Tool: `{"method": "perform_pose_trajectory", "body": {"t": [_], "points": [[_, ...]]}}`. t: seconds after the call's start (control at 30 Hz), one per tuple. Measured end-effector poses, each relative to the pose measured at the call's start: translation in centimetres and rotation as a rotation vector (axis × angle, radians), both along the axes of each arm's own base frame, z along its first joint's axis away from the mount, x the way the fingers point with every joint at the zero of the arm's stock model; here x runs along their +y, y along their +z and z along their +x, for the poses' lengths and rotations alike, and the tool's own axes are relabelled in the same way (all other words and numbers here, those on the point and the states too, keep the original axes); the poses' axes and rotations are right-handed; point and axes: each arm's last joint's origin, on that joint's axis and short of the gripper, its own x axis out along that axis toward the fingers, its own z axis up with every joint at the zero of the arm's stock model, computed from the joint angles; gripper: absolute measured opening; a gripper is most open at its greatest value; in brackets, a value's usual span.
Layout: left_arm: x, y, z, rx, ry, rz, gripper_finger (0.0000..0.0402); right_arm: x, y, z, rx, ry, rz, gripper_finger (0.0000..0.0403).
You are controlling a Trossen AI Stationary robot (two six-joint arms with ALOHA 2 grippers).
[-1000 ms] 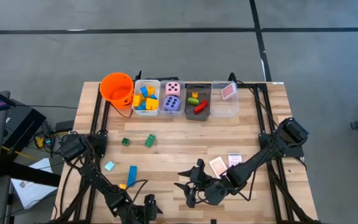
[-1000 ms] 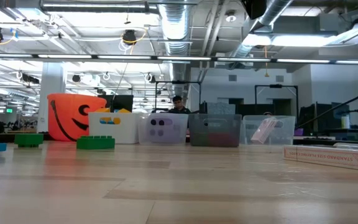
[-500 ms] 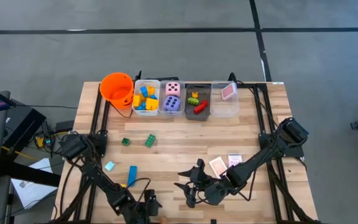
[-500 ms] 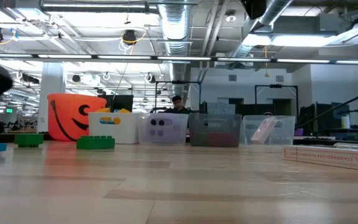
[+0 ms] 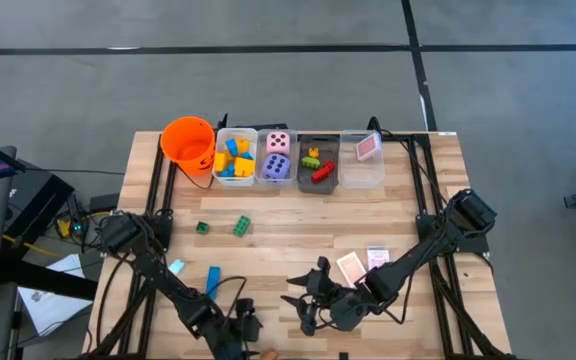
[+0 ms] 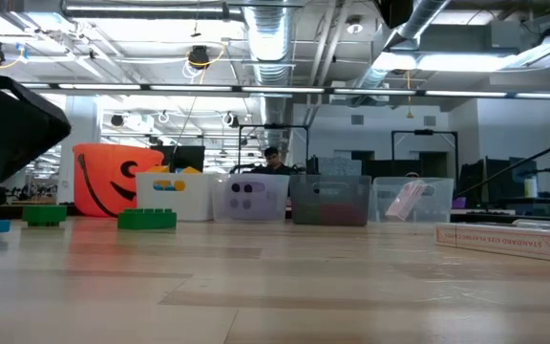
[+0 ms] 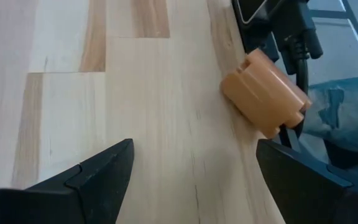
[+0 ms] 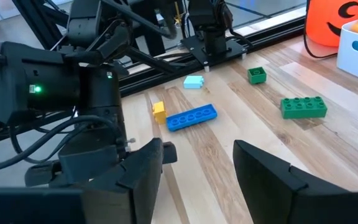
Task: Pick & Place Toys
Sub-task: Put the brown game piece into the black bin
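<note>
Four small bins stand in a row at the far side of the bench (image 5: 298, 230), next to an orange bucket (image 5: 188, 141). Some toys are already put away. The white bin (image 5: 234, 157) holds yellow and blue blocks. The next bin holds a pink die (image 5: 279, 142) and a purple die (image 5: 277, 166). The grey bin (image 5: 318, 161) holds a few small blocks, and the clear bin (image 5: 362, 157) on the right holds one pink card.

More toys are still lying out, so the job looks about half done. A small green block (image 5: 202, 228) and a longer green block (image 5: 241, 226) lie in the middle left of the bench. Nearer, on the left, lie a light blue block (image 5: 176, 266), a long blue block (image 5: 213, 280) and a little yellow block (image 8: 159, 111) just beside it. Two pink-white cards (image 5: 351, 266) lie on the near right side. An orange block (image 7: 264, 93) sits right at the near edge of the bench.

The left end effector (image 7: 191, 168) is low at the near edge, and its fingers are spread wide with nothing between them. The orange block lies just past its fingers, so it may be the next toy to pick up. The right end effector (image 8: 197, 165) waits at the near middle of the bench, with its fingers partly apart and empty, looking across at the loose blocks
</note>
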Motion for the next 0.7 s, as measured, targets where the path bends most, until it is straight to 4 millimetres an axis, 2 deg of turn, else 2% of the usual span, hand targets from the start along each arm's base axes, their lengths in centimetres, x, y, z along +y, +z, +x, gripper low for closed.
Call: {"method": "perform_pose_trajectory", "body": {"t": [0.23,0.5,0.7], "points": [[-0.6,0.2,-0.3,0.005,-0.041,-0.050,0.0333,0.0,0.0,0.0,0.000,0.000,0.000,0.0193],[-2.8,1.3,-0.9,-0.033,-0.176,-0.250,0.0333,0.0,0.0,0.0,0.000,0.000,0.000,0.0193],[-2.6,1.1,-0.7,-0.090,-0.102,-0.198,0.0333,0.0,0.0,0.0,0.000,-0.001,0.000,0.0193]]}}
